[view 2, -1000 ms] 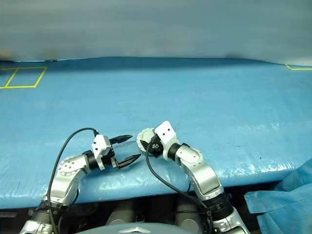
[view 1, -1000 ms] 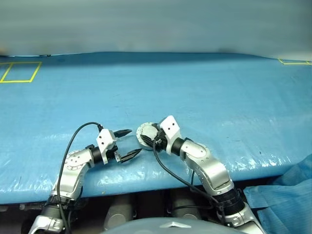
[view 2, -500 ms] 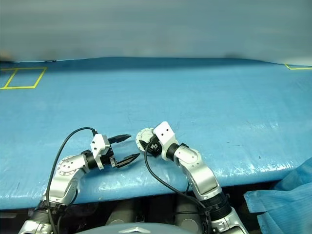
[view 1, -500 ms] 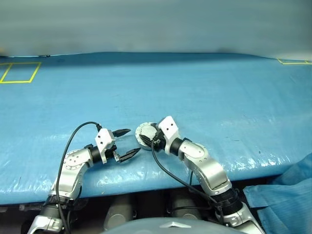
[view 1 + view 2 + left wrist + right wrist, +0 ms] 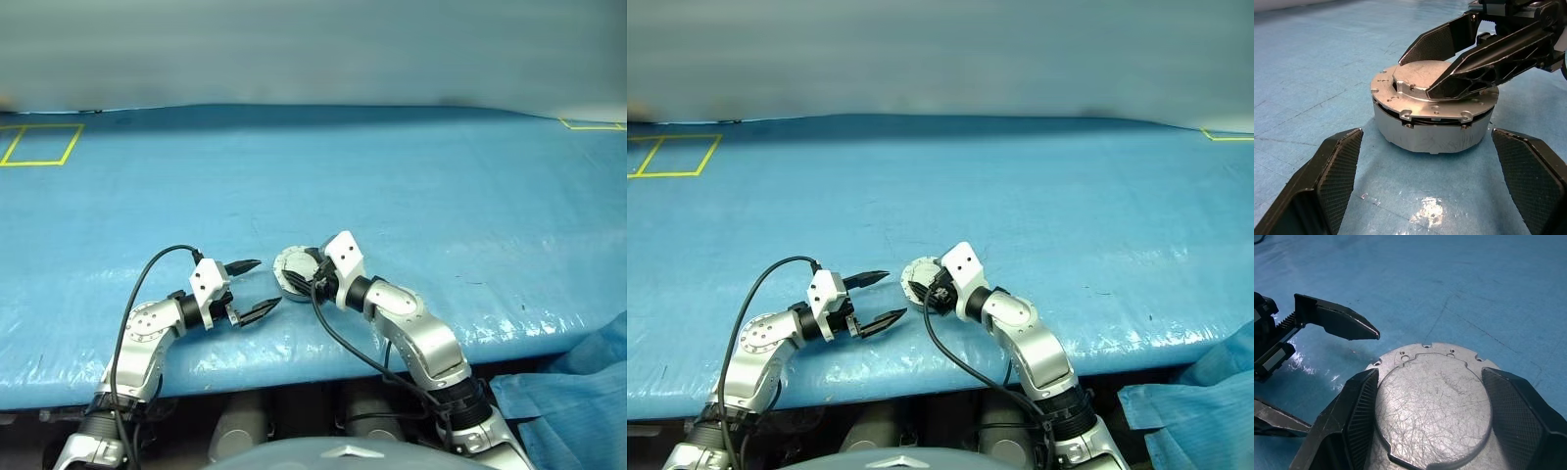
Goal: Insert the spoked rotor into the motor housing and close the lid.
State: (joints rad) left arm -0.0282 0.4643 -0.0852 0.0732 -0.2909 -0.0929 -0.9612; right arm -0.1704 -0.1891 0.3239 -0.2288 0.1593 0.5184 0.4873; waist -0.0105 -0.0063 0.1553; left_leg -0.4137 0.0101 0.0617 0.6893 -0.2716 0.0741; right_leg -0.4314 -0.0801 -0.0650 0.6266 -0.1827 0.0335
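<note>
Blue plastic sheeting covers the surface (image 5: 411,186), and near its front edge stands the motor housing (image 5: 1432,134), a round, shallow grey metal cup. The lid (image 5: 1436,95), a round disc as wide as the housing with its plain light-grey scratched face up and small holes along its rim, sits on top of the housing; a thin dark gap shows between the two on the side facing the left wrist camera, so it is not clear that it is fully seated.

The right gripper (image 5: 1430,401) reaches over the lid with its black jaws held apart, one on each side of the lid's raised central plate. Whether the jaws press that plate or merely flank it cannot be told.

The left gripper (image 5: 254,288) hangs just beside the housing, its two black jaws spread wide and empty, pointing at the housing's side wall without touching it.

Yellow tape rectangles (image 5: 39,144) mark the sheeting at the far left, well apart from the parts.
</note>
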